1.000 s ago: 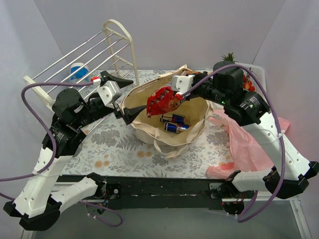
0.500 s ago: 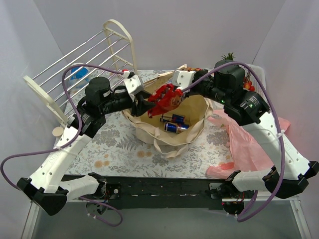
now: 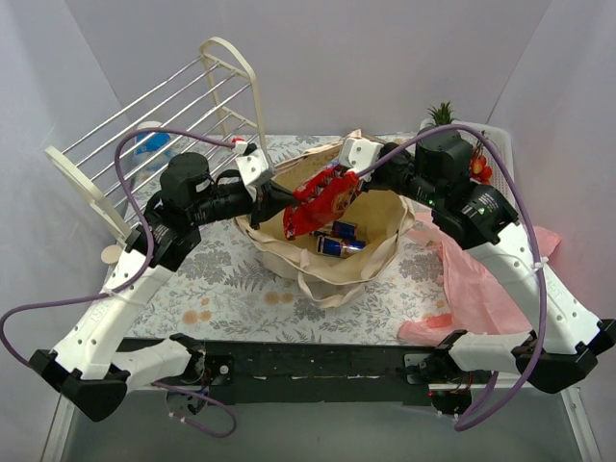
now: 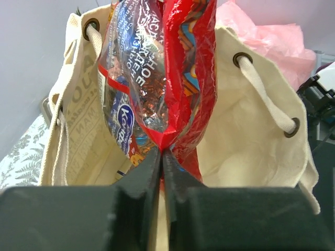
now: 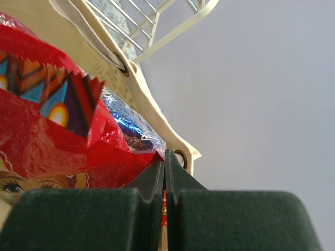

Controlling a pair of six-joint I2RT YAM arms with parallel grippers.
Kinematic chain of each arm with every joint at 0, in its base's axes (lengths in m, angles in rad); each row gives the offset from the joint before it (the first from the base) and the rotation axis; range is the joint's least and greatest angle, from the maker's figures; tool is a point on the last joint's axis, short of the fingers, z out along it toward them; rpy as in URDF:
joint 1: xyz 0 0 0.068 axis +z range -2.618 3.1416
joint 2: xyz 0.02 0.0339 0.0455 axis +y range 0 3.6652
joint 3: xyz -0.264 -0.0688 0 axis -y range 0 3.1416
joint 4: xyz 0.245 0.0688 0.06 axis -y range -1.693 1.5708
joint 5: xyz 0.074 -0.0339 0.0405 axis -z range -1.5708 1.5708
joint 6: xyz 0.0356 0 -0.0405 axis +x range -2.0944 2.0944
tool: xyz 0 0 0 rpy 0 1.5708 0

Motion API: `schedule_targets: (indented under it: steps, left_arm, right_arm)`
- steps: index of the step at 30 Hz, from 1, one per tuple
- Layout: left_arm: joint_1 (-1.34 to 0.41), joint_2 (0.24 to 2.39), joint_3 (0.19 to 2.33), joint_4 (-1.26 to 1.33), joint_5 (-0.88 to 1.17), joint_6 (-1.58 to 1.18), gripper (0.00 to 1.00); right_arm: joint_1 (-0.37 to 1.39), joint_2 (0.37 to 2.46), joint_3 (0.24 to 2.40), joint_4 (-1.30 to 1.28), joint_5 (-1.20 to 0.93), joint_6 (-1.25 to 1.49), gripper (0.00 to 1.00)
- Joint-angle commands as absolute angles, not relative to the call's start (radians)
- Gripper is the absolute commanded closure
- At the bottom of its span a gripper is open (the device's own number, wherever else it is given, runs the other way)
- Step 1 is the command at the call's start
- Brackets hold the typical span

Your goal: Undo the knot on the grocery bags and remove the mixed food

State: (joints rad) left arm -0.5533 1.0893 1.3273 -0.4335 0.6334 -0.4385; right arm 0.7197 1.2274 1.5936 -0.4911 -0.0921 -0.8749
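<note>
A bundle of shiny red-edged snack packets (image 3: 322, 200) hangs above the open beige canvas tote (image 3: 332, 274), gripped from both sides. My left gripper (image 3: 291, 205) is shut on the bundle's lower left corner; in the left wrist view its jaws (image 4: 162, 151) pinch the red packets (image 4: 183, 68) in front of the tote (image 4: 251, 130). My right gripper (image 3: 345, 181) is shut on the upper right end; the right wrist view shows its jaws (image 5: 165, 154) closed on the red foil (image 5: 47, 130). Two blue drink cans (image 3: 337, 238) lie inside the tote. The pink bag (image 3: 481, 279) lies flat at the right.
A white slotted basket (image 3: 496, 135) at the back right holds a pineapple crown (image 3: 442, 113) and red fruit (image 3: 478, 166). A cream wire rack (image 3: 164, 106) leans at the back left with a blue-and-white tub (image 3: 149, 144) behind it. The tote's loose handle (image 3: 327, 289) hangs towards the front.
My left arm swung right from beside the tote to the packets and its jaws closed on their corner. The right gripper kept its hold and barely moved.
</note>
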Motion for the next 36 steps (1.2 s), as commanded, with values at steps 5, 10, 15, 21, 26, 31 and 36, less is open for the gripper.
schedule_targets:
  steps: [5, 10, 15, 21, 26, 31, 36]
  left_arm:
    - [-0.557, 1.017, 1.249, -0.324, 0.628, -0.482, 0.28]
    - [-0.595, 1.043, 1.207, -0.244, 0.546, -0.477, 0.20]
    - [-0.643, 1.098, 1.216, -0.193, 0.427, -0.485, 0.19]
    - [-0.704, 1.173, 1.235, -0.156, 0.293, -0.483, 0.24]
    - [-0.715, 1.220, 1.302, -0.198, 0.300, -0.413, 0.73]
    - [-0.715, 1.215, 1.431, -0.328, 0.328, -0.354, 1.00]
    - [-0.713, 1.250, 1.609, -0.509, 0.311, -0.238, 1.00]
  right_arm:
    - [0.617, 1.311, 1.856, -0.432, -0.163, -0.620, 0.99]
    - [0.615, 1.382, 1.942, -0.512, -0.183, -0.543, 0.99]
    - [0.614, 1.390, 1.951, -0.515, -0.178, -0.502, 0.99]
    - [0.615, 1.361, 1.884, -0.470, -0.207, -0.419, 0.99]
    - [0.606, 1.310, 1.751, -0.388, -0.207, -0.402, 0.99]
    - [0.503, 1.252, 1.556, -0.373, -0.224, -0.260, 0.99]
    - [0.443, 1.165, 1.350, -0.370, -0.236, -0.265, 0.46]
